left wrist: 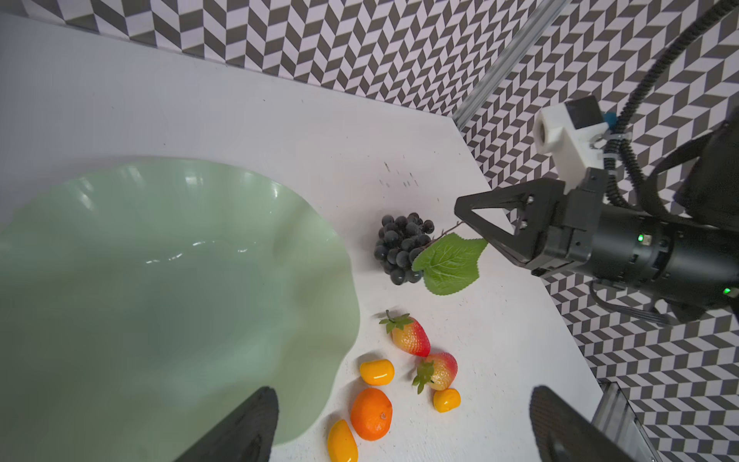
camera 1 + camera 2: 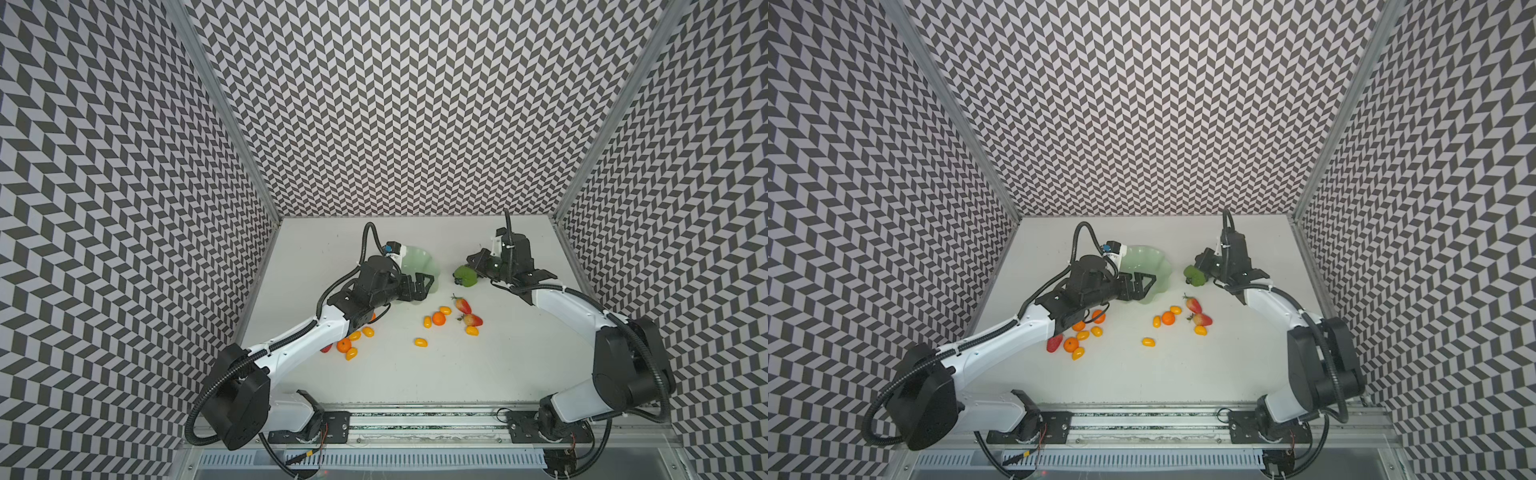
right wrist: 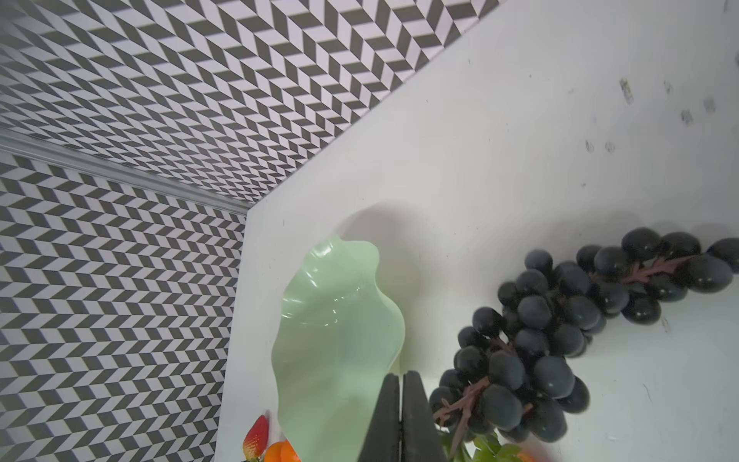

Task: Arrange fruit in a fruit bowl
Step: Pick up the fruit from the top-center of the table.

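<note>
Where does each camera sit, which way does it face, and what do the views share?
Top views: high at the front, looking down on the table; left arm and right arm in view.
Left wrist: on the left arm, facing bowl and grapes; own open fingers, right gripper.
Right wrist: facing bowl and grapes; own shut fingers.
Shared: bowl in all views.

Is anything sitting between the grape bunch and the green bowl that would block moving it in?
Nothing visible does. The grape bunch lies beside the fruit bowl with only bare table between them. The nearest strawberry sits off that line, and the left end effector hangs open over the bowl's rim, which might crowd the drop.
</note>
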Controlling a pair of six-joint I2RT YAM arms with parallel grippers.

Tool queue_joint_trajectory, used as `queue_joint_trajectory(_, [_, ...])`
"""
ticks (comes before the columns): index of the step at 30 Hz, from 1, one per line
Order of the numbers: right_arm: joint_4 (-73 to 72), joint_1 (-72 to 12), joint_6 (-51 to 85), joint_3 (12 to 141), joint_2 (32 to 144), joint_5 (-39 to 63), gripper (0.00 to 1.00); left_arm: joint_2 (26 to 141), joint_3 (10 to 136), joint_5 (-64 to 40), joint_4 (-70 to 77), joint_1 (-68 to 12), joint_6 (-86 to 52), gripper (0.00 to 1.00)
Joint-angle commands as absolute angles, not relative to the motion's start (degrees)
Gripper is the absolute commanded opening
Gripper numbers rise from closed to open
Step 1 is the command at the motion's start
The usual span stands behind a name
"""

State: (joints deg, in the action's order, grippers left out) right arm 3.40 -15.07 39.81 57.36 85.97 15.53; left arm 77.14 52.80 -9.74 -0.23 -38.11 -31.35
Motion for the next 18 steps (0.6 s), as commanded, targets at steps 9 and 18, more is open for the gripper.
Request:
queue_joint_trajectory(9, [7.3,-14.8,34.3,68.5,81.3,11.8,0.0,83.6,62.1,-14.5,2.0,-36.7,-29.8,1.0])
queue_joint_trajectory(18, [7.4,-14.8,32.5,76.4,81.3,12.0,0.0,88.7,66.9,-17.4,4.5,-35.4,-31.2,1.0])
